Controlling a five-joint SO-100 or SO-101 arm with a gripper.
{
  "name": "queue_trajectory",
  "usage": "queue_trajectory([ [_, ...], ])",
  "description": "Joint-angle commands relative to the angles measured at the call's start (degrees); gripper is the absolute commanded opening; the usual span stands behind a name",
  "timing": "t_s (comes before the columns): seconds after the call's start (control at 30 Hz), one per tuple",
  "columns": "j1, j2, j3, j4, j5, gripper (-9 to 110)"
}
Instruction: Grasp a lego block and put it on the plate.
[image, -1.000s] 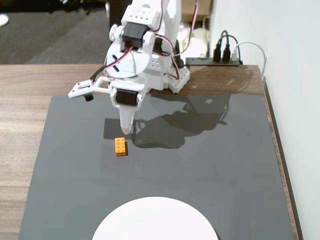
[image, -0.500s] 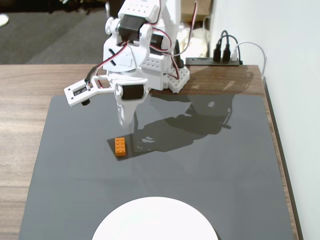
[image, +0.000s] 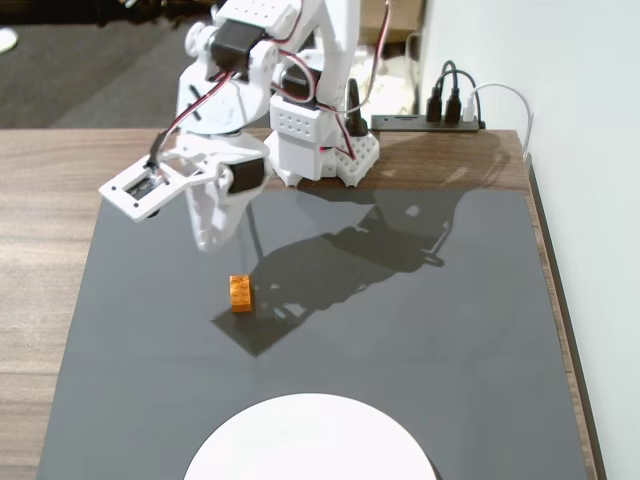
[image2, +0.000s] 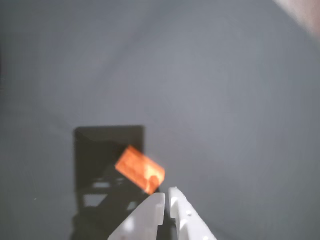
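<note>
The lego block (image: 241, 293) lay flat on the dark grey mat (image: 450, 330), its studs up and its long side running away from the camera in the fixed view. It sat well apart from the plate (image: 310, 440), which lay at the mat's near edge with its lower part cut off by the frame. Relative to the brick, the plate was nearer the camera and a little to the right. In the wrist view the lego block (image2: 140, 169) showed as a blurred orange rectangle, tilted, lying partly inside a dark square shadow on the mat.

The gripper (image: 205, 238) hung above the mat, just beyond the brick and slightly to its left in the fixed view, clear of it and not touching. In the wrist view the gripper (image2: 166, 196) came in from the bottom edge, its two white fingers (image2: 150, 212) pressed nearly together with only a thin slit between them and nothing held. The tips stood just below and right of the brick there.

Beyond the brick, the white arm's base (image: 325, 150) stood on the wooden table (image: 50, 200) at the mat's far edge. A black hub with cables (image: 430, 120) lay to the right of that base.
</note>
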Motion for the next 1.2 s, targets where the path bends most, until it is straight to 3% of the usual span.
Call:
queue_trajectory([
  [0.0,-0.3,-0.8,-4.2,-2.0,-4.2,1],
  [0.27,-1.7,-2.9,-5.4,-3.0,-18.5,1],
  [0.47,-2.5,-6.4,-10.5,5.5,-26.5,1],
  [0.87,-2.7,-13.4,-28.7,25.0,-32.7,1],
  [1.17,-1.9,-14.7,-28.7,25.8,-40.2,4],
])
